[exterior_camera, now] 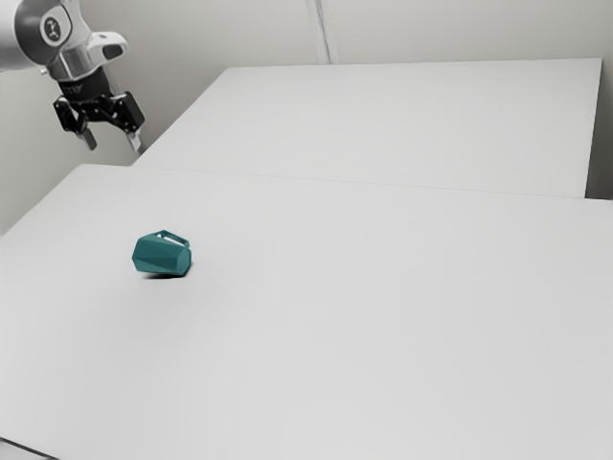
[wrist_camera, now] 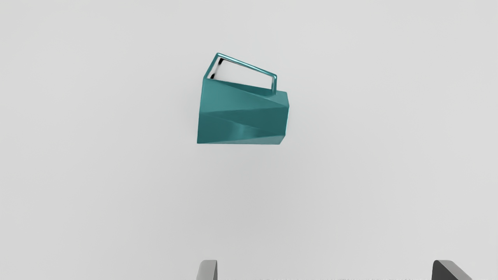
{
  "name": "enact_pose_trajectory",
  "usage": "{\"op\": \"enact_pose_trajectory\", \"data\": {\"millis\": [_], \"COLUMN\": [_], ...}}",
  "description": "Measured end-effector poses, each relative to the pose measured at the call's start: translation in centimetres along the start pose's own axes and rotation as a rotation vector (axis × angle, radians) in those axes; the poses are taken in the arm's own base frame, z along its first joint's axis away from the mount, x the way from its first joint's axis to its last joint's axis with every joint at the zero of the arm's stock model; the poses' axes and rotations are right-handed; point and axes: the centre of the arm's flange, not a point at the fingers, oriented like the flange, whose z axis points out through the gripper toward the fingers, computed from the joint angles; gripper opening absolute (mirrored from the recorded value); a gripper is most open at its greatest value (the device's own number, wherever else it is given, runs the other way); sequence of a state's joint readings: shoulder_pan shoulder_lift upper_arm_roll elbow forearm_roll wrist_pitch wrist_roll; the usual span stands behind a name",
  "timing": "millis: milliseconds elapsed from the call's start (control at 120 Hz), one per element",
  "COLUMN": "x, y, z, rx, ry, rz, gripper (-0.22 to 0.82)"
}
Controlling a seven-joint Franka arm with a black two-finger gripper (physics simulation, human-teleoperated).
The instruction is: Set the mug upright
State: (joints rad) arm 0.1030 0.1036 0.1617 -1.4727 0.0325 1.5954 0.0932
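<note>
Lying on its side on the worktop (exterior_camera: 383, 316), the mug (wrist_camera: 243, 112) is not upright. The tool (exterior_camera: 113, 142) hangs above and well apart from it, its fingers (wrist_camera: 208, 270) spread wide with nothing between them. In the exterior view the mug lies lower than the tool and a little toward that view's right, on the near side of the worktop.

The relation that matters is the mug's long axis against the line joining the fingers. In the wrist view the two run nearly parallel, so closing at this angle would squeeze the mug end to end. I judge that a hold across its body calls for roughly a quarter turn of the hand. The mug also lies out ahead of the fingertips and nearer one finger's line than the middle, so the tool needs to travel forward and a little sideways while coming down. The handle (wrist_camera: 247, 65) is on the side facing away from the fingers; a grip there might let the body swing.
</note>
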Motion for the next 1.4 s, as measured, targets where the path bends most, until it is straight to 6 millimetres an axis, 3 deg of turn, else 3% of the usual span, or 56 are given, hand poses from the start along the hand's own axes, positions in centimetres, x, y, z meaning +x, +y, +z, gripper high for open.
{"op": "enact_pose_trajectory", "data": {"millis": [75, 142, 258, 342, 425, 508, 667, 833, 967, 1125, 1267, 1400], "x": [0.0, 0.5, 1.1, 1.6, 1.7, 2.3, 3.6, 3.8, 4.4, 3.5, 3.4, 3.3], "y": [-0.5, -1.8, -10.5, -15.5, -18.7, -20.3, -21.4, -20.6, -19.1, -17.9, -17.3, -17.5], "z": [0.8, 2.9, 8.9, 14.0, 18.0, 20.9, 25.8, 30.2, 31.2, 34.2, 35.3, 35.5], "rx": [-0.005, -0.042, -0.229, -0.388, -0.513, -0.6, -0.708, -0.823, -0.882, -0.952, -0.983, -0.988], "ry": [-0.01, -0.032, -0.054, -0.053, -0.031, 0.0, 0.016, 0.037, 0.073, 0.081, 0.109, 0.134], "rz": [-0.006, -0.035, -0.185, -0.25, -0.265, -0.23, -0.125, -0.052, -0.002, -0.02, -0.026, -0.022], "gripper": [0.6, 0.6, 0.6, 0.6, 0.6, 0.6, 0.6, 0.6, 0.6, 0.6, 0.6, 0.45]}}
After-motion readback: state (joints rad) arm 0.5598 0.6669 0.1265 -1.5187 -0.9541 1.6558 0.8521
